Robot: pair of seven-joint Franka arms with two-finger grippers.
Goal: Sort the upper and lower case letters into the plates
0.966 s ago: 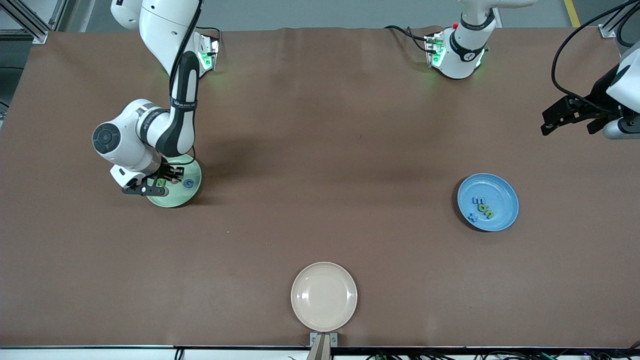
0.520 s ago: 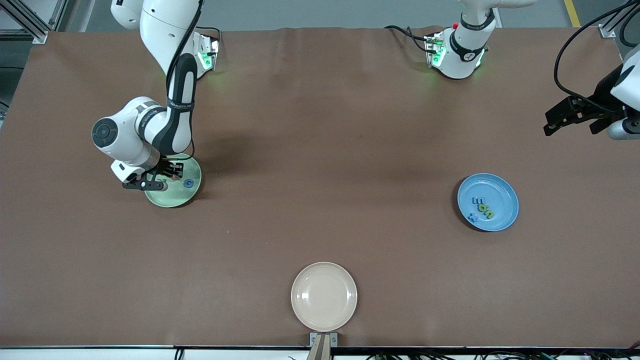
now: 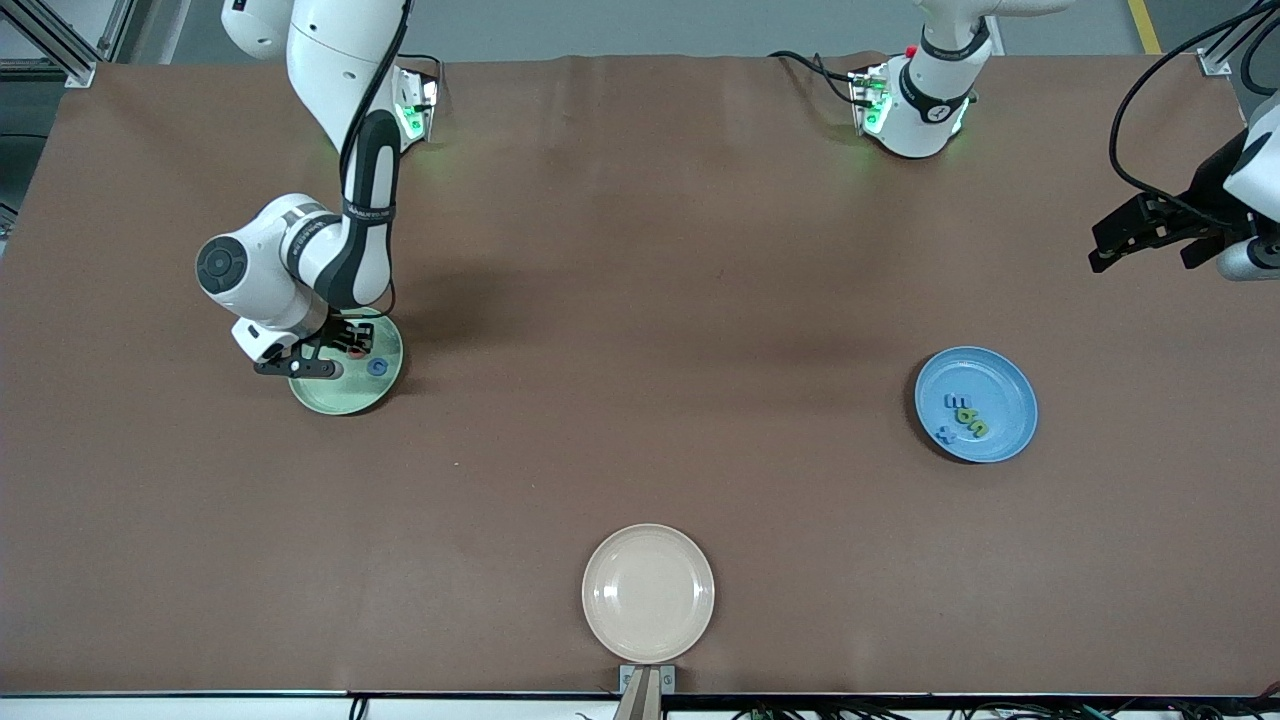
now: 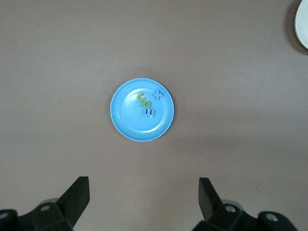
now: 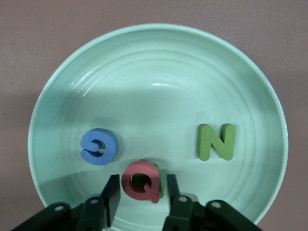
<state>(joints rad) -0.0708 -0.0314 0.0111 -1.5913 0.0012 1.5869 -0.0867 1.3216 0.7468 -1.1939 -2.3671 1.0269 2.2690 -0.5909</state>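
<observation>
**Red Q set down among the capitals as sorting nears its end**

The right end effector hangs low over the pale green plate, its fingers parted on either side of a red Q that appears to rest on the plate floor; whether the pads still touch the letter is hard to tell. A blue G-like letter and a green N lie beside it, which suggests this plate collects upper case. Toward the left arm's end of the counter, the bright blue plate carries four small letters, apparently the lower-case set. The left end effector waits high above that plate, jaws wide apart and holding nothing. The cream plate, nearest the front camera, lies bare, so no letters seem left to sort
</observation>
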